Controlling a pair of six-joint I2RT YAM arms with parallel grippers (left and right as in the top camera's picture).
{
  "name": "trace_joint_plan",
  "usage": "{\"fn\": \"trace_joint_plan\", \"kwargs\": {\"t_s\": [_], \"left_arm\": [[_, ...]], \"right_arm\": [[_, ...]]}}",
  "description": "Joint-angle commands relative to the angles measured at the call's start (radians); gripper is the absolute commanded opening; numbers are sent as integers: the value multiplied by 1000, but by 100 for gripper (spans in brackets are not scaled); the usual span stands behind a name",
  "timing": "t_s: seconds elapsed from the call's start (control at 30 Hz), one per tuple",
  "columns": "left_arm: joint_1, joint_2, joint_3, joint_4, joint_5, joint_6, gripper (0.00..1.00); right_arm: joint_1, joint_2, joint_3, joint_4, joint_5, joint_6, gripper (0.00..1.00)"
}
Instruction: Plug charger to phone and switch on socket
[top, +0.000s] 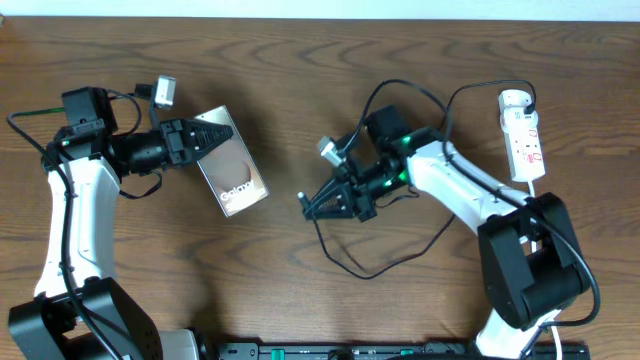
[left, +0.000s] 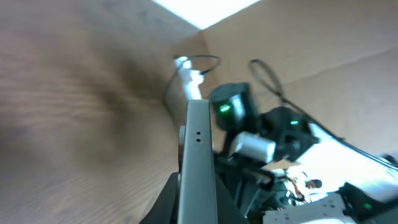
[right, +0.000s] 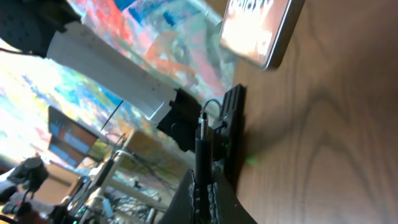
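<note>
The brown wood bench (top: 300, 60) fills the view. Low in the middle, the right tool (top: 308, 203) is squeezed tight on the thin tip of the charger (right: 200, 143). To the left, the left tool (top: 203, 139) pinches one end of the phone (top: 235, 170), which says "Galaxy". The white socket (top: 523, 135) lies far off at the upper right.

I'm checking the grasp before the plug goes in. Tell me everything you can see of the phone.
The phone is a flat rectangle with a glossy bronze-brown face, a pale oval, white "Galaxy" lettering and a grey, metal-looking edge with two small holes. It sits slanted over the left half of the table; it is raised off the wood. The left claw is shut on its far end. Nothing is plugged in: the charger tip in the right claw is apart from it.
</note>
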Motion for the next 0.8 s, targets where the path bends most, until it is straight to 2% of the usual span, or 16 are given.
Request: {"fn": "trace_joint_plan", "kwargs": {"t_s": [0.0,0.3,0.53,0.77], "left_arm": [[0,-5,9,16,176,61,7],[0,-5,9,61,176,62,7],[0,-5,9,93,176,61,7],[-27,-5,9,115,176,61,7]], "right_arm": [[55,-5,-19,18,-40,-34,1],[85,-5,-20,162,-40,61,1],[85,14,-20,251,-39,80,1],[90,106,-20,473,-40,320,1]]}}
